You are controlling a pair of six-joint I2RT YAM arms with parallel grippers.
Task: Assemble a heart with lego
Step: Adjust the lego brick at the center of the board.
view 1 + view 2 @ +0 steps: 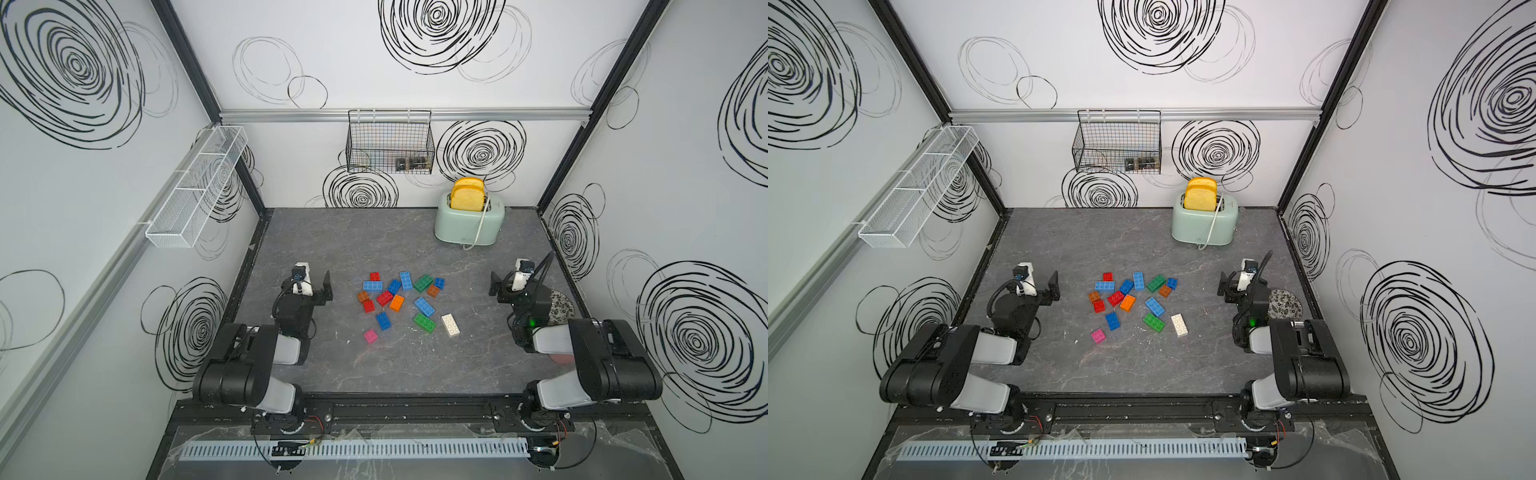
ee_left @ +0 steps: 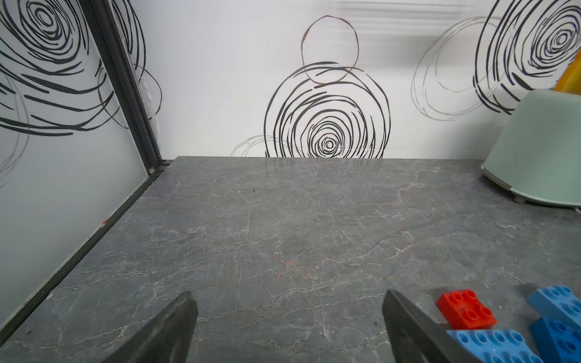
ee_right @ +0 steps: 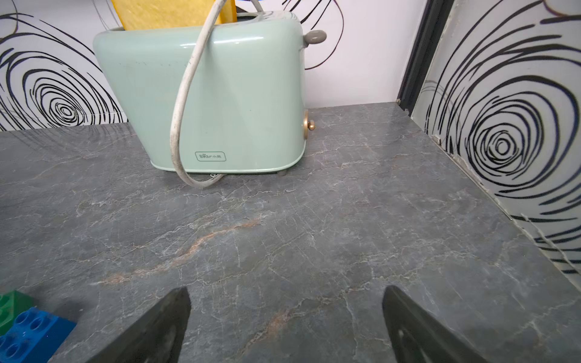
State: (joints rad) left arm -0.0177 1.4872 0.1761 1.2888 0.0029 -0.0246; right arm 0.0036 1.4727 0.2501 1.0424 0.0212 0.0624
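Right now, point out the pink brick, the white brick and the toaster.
pink brick (image 1: 370, 336): in a top view, studded top.
white brick (image 1: 450, 324): in a top view, studded top.
toaster (image 3: 245, 103): right wrist view, side wall.

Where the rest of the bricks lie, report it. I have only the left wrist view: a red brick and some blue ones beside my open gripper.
Observer: The loose bricks lie scattered in the middle of the table.
Operator: Name a colour I cannot see.
Observer: One pink brick and one white brick lie at the near edge of the scatter.
Operator: Give me the right gripper's state.
Observer: The right gripper is open and empty, facing the toaster.
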